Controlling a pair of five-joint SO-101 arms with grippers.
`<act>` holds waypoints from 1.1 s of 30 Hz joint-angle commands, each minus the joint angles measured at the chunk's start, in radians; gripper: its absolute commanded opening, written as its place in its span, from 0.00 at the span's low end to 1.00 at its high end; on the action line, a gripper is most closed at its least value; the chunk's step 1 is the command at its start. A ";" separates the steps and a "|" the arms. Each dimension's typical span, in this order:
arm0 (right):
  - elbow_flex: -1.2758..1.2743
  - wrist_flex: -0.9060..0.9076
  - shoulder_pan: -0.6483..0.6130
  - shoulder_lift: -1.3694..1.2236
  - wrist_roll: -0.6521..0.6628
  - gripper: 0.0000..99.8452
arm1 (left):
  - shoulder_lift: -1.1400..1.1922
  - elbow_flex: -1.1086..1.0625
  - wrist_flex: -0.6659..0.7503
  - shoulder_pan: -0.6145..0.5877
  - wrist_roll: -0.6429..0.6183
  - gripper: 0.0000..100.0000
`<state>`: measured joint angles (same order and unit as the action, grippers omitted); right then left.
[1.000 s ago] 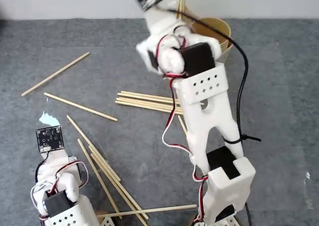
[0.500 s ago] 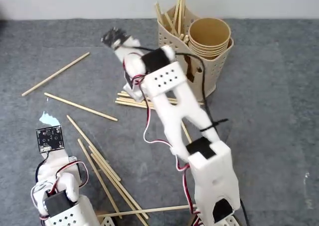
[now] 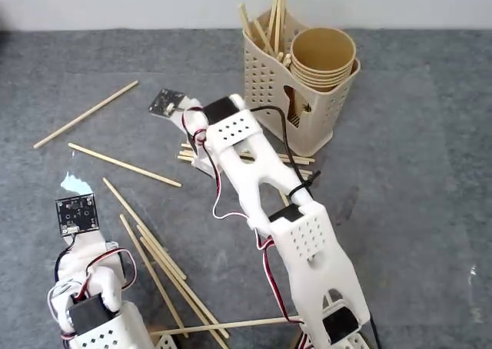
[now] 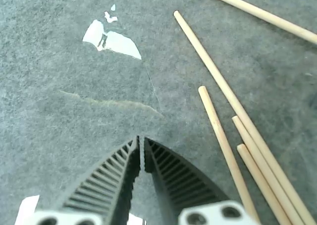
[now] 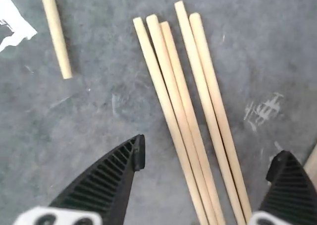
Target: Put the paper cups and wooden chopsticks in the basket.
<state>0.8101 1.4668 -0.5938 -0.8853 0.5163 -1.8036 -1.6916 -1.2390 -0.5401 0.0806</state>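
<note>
A beige basket at the back of the grey mat holds a stack of paper cups and several upright wooden chopsticks. A bundle of loose chopsticks lies on the mat just left of it. My right gripper hovers low over that bundle's ends, open, its jaws straddling the sticks without touching them. Down at the near left my left gripper is shut and empty above the mat, beside several more chopsticks.
Single chopsticks lie at the far left, left of centre and near the front edge. A short stick end lies apart from the bundle. A white scrap marks the mat ahead of the left gripper.
The right arm swung from above the basket down and left, ending low over the chopstick bundle. The left arm stayed still.
</note>
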 commanded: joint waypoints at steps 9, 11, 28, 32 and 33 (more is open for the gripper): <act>0.006 -0.070 -0.001 -0.114 0.025 0.27 | -0.017 0.008 -0.003 0.005 0.003 0.01; 0.006 -0.070 -0.002 -0.116 0.025 0.16 | -0.017 0.008 -0.003 0.005 0.003 0.01; 0.008 0.013 -0.030 0.022 0.018 0.01 | -0.017 0.008 -0.003 0.005 0.003 0.01; 0.008 0.018 -0.028 0.099 0.017 0.01 | -0.017 0.008 -0.003 0.005 0.003 0.01; 0.008 0.015 -0.030 0.116 0.017 0.01 | -0.017 0.008 -0.003 0.005 0.003 0.01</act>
<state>0.8101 1.4760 -0.6137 -0.8915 0.5317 -1.8036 -1.6916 -1.2390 -0.5401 0.0806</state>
